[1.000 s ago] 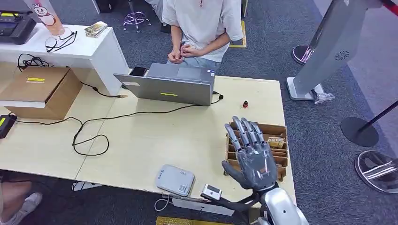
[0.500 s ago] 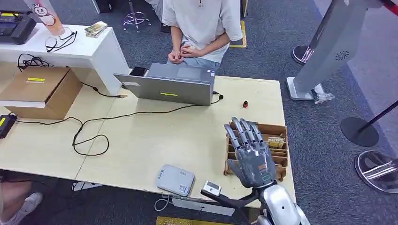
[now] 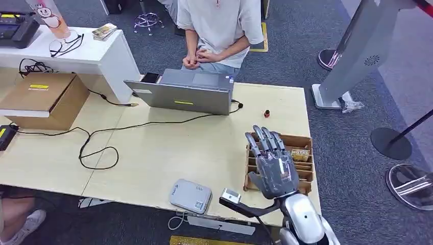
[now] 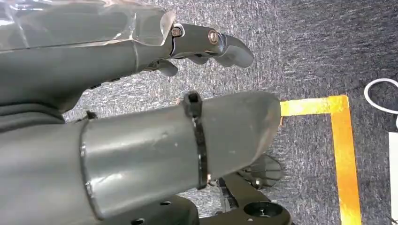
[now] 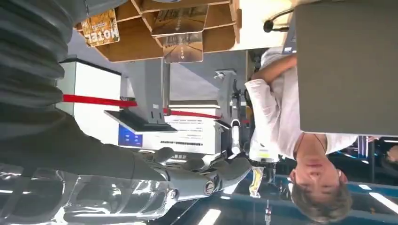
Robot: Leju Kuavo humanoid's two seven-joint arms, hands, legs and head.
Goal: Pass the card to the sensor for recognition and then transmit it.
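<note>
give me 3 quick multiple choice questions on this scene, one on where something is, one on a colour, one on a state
1. Where is the wooden card rack?
A. by the table's right edge
B. on the cardboard box
C. on the floor

2. What colour is the laptop?
A. red
B. grey
C. yellow

3. The right robot hand is
A. holding a card
B. open over the rack
C. gripping the laptop

Answers: 1 A, the rack sits at the right edge; 2 B, its lid is grey; 3 B, fingers spread, nothing held.

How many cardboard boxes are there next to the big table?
1: the cardboard box sits left of the table, under the white counter. More may be hidden.
</note>
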